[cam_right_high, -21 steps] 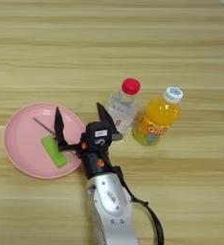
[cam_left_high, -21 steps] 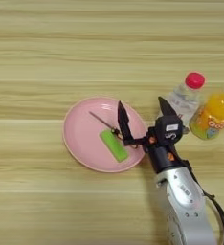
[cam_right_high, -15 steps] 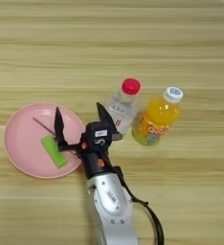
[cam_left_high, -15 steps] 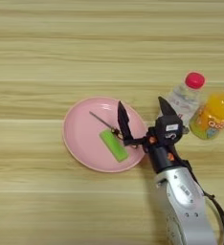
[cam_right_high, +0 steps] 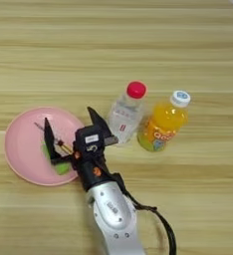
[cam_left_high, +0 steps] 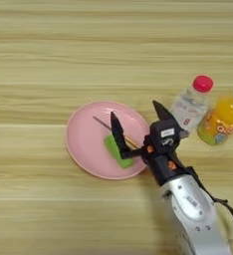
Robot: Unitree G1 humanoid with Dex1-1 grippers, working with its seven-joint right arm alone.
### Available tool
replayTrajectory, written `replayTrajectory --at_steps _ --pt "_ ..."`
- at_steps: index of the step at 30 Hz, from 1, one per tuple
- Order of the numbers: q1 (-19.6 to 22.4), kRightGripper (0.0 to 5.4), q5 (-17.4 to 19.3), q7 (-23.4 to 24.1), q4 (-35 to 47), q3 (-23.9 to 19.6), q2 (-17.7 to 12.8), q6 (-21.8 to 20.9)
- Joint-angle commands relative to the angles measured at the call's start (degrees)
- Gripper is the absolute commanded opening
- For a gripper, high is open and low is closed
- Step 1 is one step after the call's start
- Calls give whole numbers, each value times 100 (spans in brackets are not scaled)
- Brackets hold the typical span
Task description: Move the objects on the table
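A small bright-green block point(cam_left_high: 116, 152) lies flat on the right half of a round pink plate point(cam_left_high: 83, 142). Beside it on the plate is a slim screwdriver point(cam_left_high: 102, 123). Its thin shaft points up-left, and its yellow-orange handle point(cam_right_high: 64, 147) is partly hidden behind my black left finger. My right gripper point(cam_left_high: 133, 109) hangs open over the plate's right rim with its fingers spread wide. The left finger point(cam_left_high: 116, 132) stands over the block and screwdriver, and the right finger is past the rim. Nothing is held. The silver forearm point(cam_left_high: 193, 209) comes in from the bottom right.
A clear bottle with a red cap point(cam_left_high: 190, 105) and an orange juice bottle point(cam_left_high: 219, 122) stand just right of the gripper. The light wood table point(cam_left_high: 63, 50) stretches away behind and to the left of the plate.
The open gripper has shifted a little to the left, further over the plate. Block, screwdriver, plate and bottles have stayed where they were.
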State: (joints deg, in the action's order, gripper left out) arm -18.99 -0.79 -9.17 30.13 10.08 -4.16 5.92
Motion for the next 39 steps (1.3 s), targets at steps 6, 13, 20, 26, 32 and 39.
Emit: replayTrajectory --at_steps 6,13,20,26,32,39 --pt "-325 537 856 -325 1554 133 -247 1916" --pt "-344 537 1077 -349 1756 235 -409 2635" --pt "-189 537 1138 -189 1561 302 -333 3227" --pt "35 537 1577 -150 1517 28 -183 4129" --pt "298 537 2273 -167 1649 -478 41 4934" --pt "510 537 2613 -64 1493 -898 128 5203"
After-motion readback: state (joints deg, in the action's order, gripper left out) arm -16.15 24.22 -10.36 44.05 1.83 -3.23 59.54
